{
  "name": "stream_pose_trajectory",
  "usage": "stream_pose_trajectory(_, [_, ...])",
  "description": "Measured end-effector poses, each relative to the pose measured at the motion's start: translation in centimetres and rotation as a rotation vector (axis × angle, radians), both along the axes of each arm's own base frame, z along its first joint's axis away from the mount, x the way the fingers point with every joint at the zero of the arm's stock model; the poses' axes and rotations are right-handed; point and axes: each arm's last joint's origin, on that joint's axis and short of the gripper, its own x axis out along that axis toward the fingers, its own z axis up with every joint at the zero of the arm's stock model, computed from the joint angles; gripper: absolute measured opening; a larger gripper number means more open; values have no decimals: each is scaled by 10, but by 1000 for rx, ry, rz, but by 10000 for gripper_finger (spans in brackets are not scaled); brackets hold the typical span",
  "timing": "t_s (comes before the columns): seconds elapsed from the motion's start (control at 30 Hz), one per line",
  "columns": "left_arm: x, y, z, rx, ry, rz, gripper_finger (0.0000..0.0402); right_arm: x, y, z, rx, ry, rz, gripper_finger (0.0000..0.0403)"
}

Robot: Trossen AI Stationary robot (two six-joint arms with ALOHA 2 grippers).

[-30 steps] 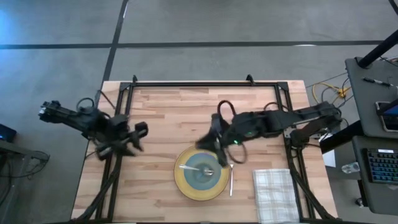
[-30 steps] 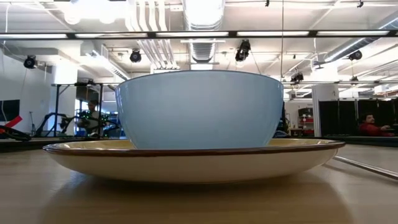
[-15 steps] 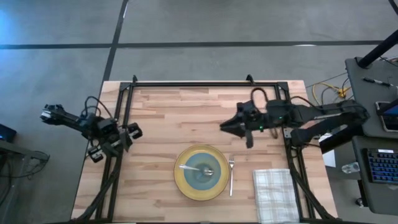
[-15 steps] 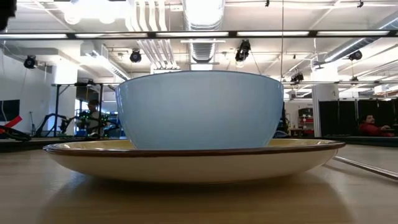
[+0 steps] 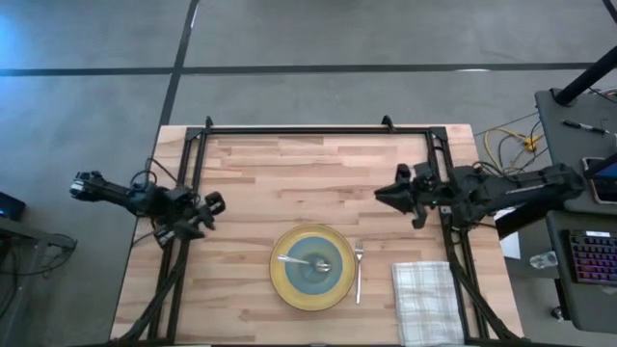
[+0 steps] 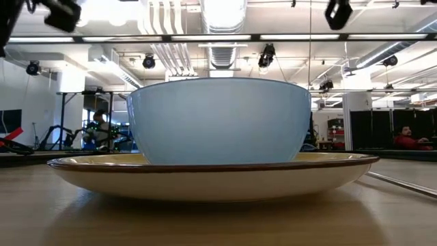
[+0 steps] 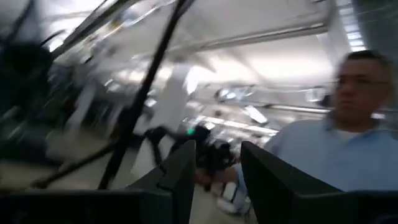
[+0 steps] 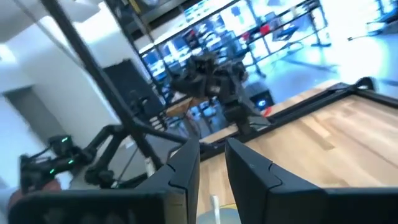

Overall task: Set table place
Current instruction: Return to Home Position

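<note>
- High view: look to the front middle of the table [image 5: 289, 173] for the yellow plate [image 5: 281, 281], with the blue bowl [image 5: 326, 276] seated on it.
- Inside the bowl: only the silver spoon [image 5: 301, 260], lying aslant, handle toward the left arm's side.
- Just beside the plate's right rim: the silver fork [image 5: 358, 274], flat on the table. Farther right, apart from it: the checked napkin [image 5: 426, 301], spread by the front corner.
- Likely handling: treat plate and bowl as rigid, smooth, breakable and fairly weighty. Take each by its rim, one at a time.
- Expect spoon and fork to be thin, hard and slippery, with little to pinch. Grip across mid-handle.
- Count on the napkin being soft, light and apt to fold. Pinch at a corner.
- Left gripper [image 5: 212, 208]: at the table's left edge, fingers a little apart, holding nothing.
- Right gripper [image 5: 384, 196]: near the right edge, well clear of the plate, fingers narrowly apart, empty.
</note>
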Motion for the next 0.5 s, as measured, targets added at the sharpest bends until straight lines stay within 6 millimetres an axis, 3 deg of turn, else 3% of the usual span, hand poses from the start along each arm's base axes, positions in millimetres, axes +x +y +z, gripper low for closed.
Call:
stream_pose_trajectory(0.17, [-1, 5, -3, -20, 192, 112, 114, -22, -5, -16, 5, -23, -50, 77])
stream_pose_trajectory(0.4, [-19, 11, 9, 65, 23, 210, 114, -39, -8, -35, 1, -22, -78, 72])
stream_pose_trajectory(0.5, [-17, 11, 1, 89, 89, 232, 114, -44, -10, -45, -4, -11, -122, 69])
